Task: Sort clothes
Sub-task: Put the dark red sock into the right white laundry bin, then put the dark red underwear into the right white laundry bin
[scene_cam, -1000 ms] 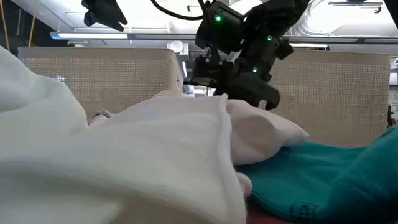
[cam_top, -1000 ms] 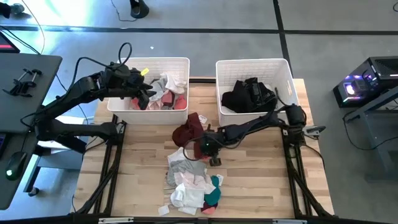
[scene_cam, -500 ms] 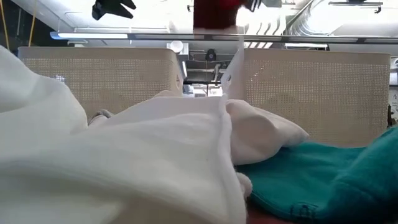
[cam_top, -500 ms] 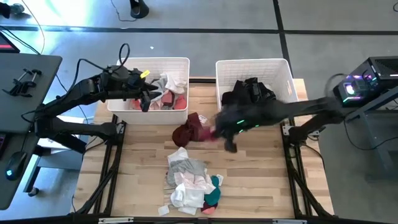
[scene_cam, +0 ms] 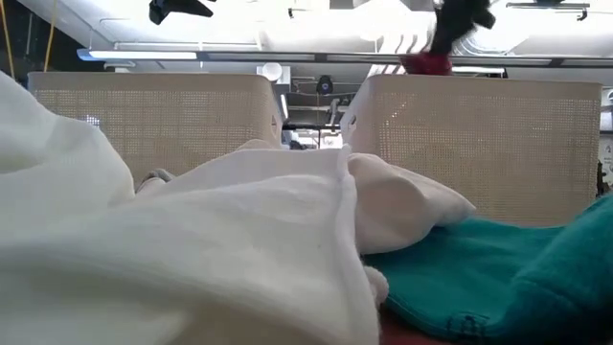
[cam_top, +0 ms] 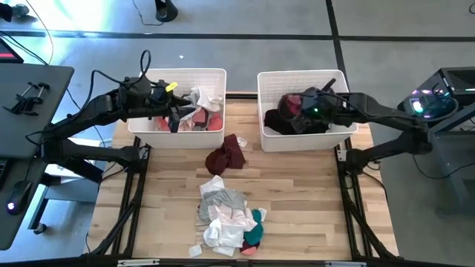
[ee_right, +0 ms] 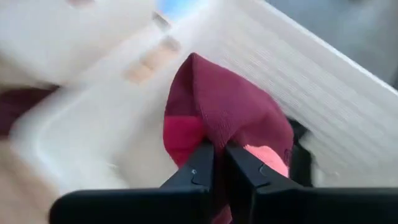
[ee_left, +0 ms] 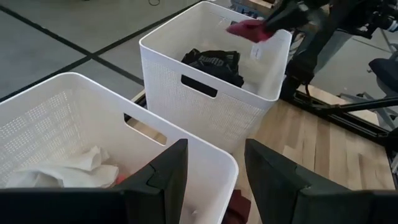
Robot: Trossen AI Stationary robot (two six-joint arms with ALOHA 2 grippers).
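The right claw (ee_right: 217,163) is pinching a maroon garment (ee_right: 227,118) between nearly closed fingers, and in the overhead view it is hanging over the right basket (cam_top: 338,81), above the black clothes (cam_top: 286,122) lying inside. In the left wrist view the same maroon piece is dangling over that basket's far rim, with a black garment showing inside the basket below it. In the low view it is showing as a dark red scrap above the top edge of the right basket.

The left claw (ee_left: 211,180) is hovering over the left basket (cam_top: 215,74) with its fingers standing apart and gripping nothing. That basket is holding white, pink and coral pieces (cam_top: 199,111).

On the wooden counter (cam_top: 312,215), another maroon garment (cam_top: 226,154) is lying crumpled between the two baskets and a little in front of them. Nearer the front edge, a heap of grey, white and teal clothes (cam_top: 228,219) is sitting in a loose pile. In the low view, white cloth (scene_cam: 192,259) is filling most of the foreground, with a teal piece (scene_cam: 498,278) beside it.
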